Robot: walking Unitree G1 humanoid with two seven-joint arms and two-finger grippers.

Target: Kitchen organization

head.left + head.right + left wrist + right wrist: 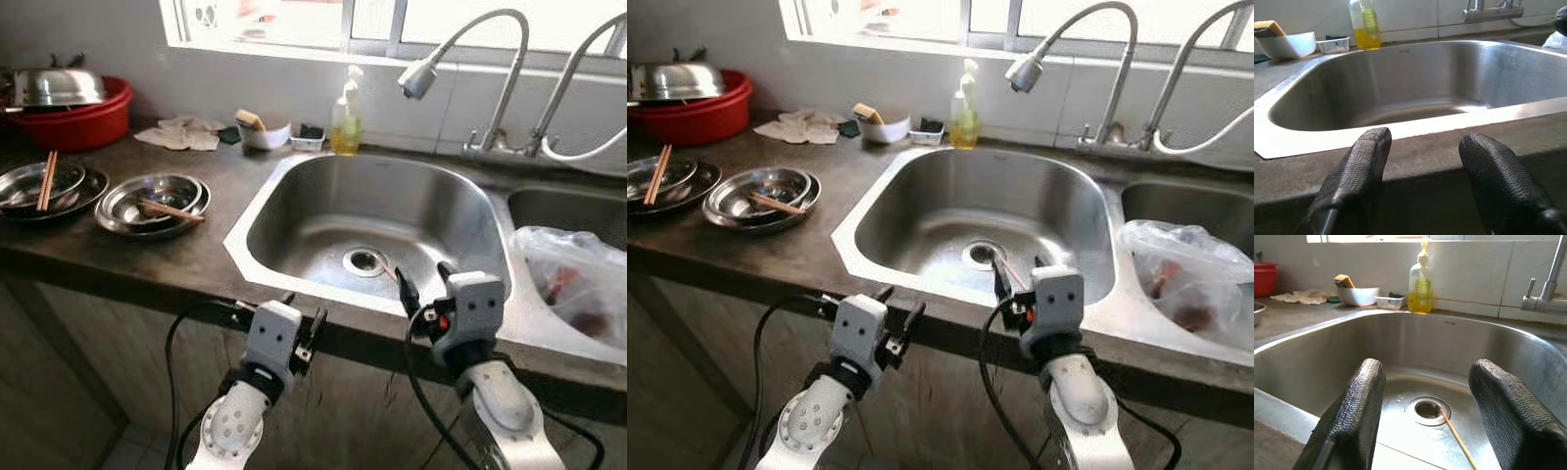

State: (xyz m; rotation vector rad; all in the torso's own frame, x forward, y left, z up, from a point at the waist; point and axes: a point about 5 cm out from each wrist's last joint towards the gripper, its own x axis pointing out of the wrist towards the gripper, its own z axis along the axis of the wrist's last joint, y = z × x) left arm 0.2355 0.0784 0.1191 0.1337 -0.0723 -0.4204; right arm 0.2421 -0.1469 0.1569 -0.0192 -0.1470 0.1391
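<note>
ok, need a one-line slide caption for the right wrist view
Open right gripper poised over the steel sink, a chopstick lying by the drain, soap bottle on the back ledge.

Round plastic basin [83, 122]: red
Clear soap bottle [345, 122]: yellow liquid (green label)
Stone counter [186, 257]: dark grey-brown
Steel sink [294, 220]: silver

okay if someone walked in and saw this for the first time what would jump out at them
Probably the big steel sink set in the dark counter, with a single chopstick lying by its drain. Next, both open grippers, left gripper and right gripper, poised at the counter's front edge, and the stacked steel bowls with chopsticks to the left.
</note>
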